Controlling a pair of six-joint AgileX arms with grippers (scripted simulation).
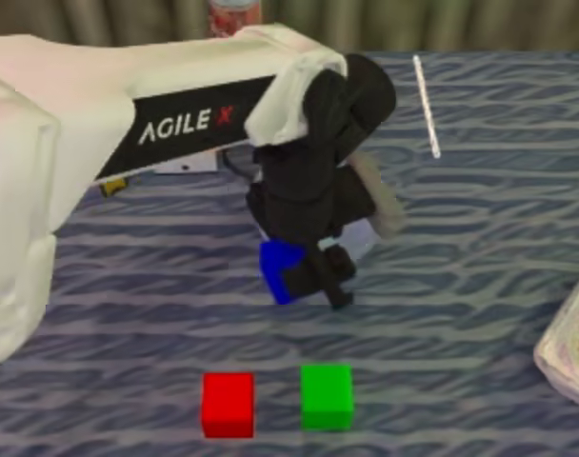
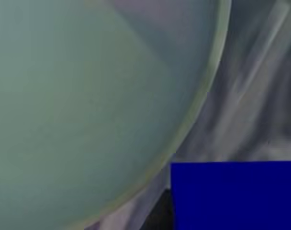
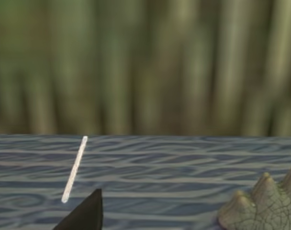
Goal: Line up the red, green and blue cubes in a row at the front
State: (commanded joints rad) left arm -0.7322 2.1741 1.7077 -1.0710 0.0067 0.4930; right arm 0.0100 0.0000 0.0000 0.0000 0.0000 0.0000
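The blue cube [image 1: 275, 267] is in the middle of the table, and my left gripper [image 1: 313, 276] is shut on it, reaching in from the left. In the left wrist view the blue cube [image 2: 234, 196] fills the corner beside a dark finger [image 2: 160, 215], close to the pale bowl [image 2: 88, 105]. The red cube [image 1: 228, 405] and the green cube [image 1: 327, 396] sit side by side at the front, a small gap between them. My right arm is out of the top view; a dark part of my right gripper [image 3: 88, 215] shows in its wrist view.
The pale bowl [image 1: 377, 205] sits just behind my left gripper. A thin white stick [image 1: 426, 105] lies at the back right. A pale cracked object [image 1: 570, 347] is at the right edge. A reddish can [image 1: 234, 14] stands at the back, a white block [image 1: 185, 164] under the arm.
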